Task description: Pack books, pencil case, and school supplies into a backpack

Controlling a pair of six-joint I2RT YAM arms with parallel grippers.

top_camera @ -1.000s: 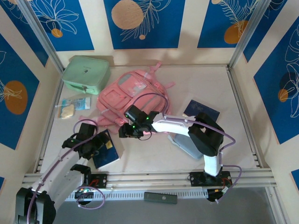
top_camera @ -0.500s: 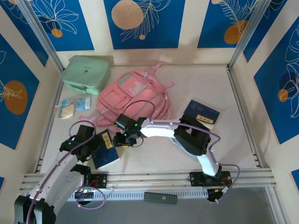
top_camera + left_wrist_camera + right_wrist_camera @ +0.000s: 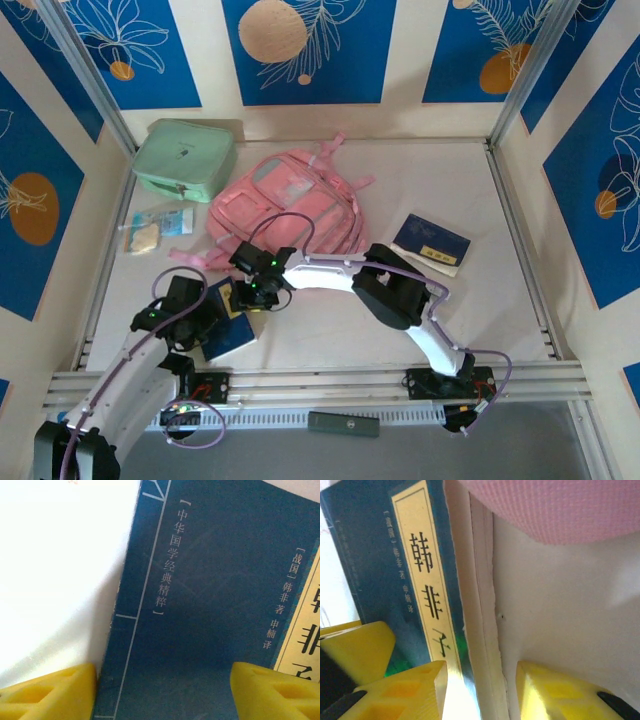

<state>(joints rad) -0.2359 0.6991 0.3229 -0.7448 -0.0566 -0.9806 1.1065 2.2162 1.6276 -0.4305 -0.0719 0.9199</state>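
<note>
The navy book (image 3: 231,337) lies flat on the table (image 3: 330,330) at about 7 o'clock from the pink backpack (image 3: 290,205), and a second book (image 3: 432,241) sits at the bag's 4 o'clock. The left gripper (image 3: 162,680) hangs over the navy book with jaws spread, one finger past the spine edge and the other above the cover. The right gripper (image 3: 480,685) is likewise spread, straddling the book's page edge beside the yellow title strip (image 3: 425,595) without pinching it.

Soft, even light from above leaves faint shadows under the arms (image 3: 330,272); in the left wrist view the bare table (image 3: 50,580) blows out white; in the right wrist view the backpack (image 3: 560,505) blurs and green glow tints the book (image 3: 370,570).
</note>
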